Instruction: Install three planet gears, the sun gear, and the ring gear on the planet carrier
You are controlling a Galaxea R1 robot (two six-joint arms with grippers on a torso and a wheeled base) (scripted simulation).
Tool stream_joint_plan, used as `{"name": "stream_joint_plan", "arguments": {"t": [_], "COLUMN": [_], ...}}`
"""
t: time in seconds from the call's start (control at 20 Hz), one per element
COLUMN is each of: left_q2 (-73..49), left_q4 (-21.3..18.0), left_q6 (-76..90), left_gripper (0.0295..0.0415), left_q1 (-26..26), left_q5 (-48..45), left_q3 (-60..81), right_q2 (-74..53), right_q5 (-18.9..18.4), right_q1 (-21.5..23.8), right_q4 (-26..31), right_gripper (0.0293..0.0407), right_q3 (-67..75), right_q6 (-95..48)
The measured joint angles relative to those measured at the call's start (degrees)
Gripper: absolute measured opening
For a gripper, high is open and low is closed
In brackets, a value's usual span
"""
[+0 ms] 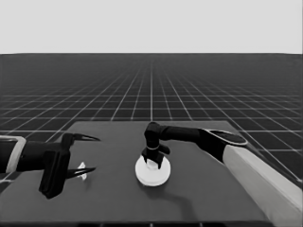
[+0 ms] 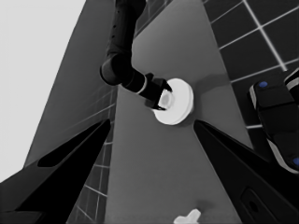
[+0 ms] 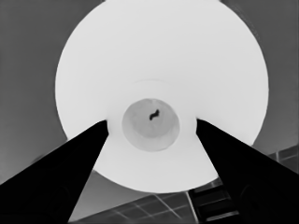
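Observation:
The larger round part (image 1: 152,175) lies flat near the middle of the table (image 1: 203,189), and its raised hub and hole (image 3: 150,125) show large in the right wrist view. My right gripper (image 1: 152,160) stands straight over it, open, with one finger on each side of the hub (image 3: 152,122). The left wrist view shows this arm over the larger round part (image 2: 181,100) from farther off. The smaller round part and the gears are hidden. My left gripper (image 1: 96,153) waits open over the table's left end.
A thin white piece (image 1: 82,171) lies on the table by the left gripper's lower finger, not held, and shows again as the thin white piece (image 2: 187,217) between that gripper's wedges. Dark machinery with blue lights (image 2: 275,121) stands past the table's edge.

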Motion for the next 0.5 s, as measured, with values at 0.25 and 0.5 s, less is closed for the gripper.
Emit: {"name": "stream_joint_plan", "arguments": {"t": [0.25, 0.5], "left_q2": [0.00, 0.00], "left_q4": [0.00, 0.00], "left_q6": [0.00, 0.00], "left_gripper": [0.0385, 0.0385], "left_q1": [0.00, 0.00], "left_q5": [0.00, 0.00], "left_q3": [0.00, 0.00], "right_q2": [-0.55, -0.65], "right_q5": [-1.56, -1.63], "right_q1": [5.08, 6.30], "right_q4": [4.05, 5.16], "right_gripper": [0.0385, 0.0385], "right_q3": [2.71, 3.05], "right_q6": [-22.10, -27.69]}}
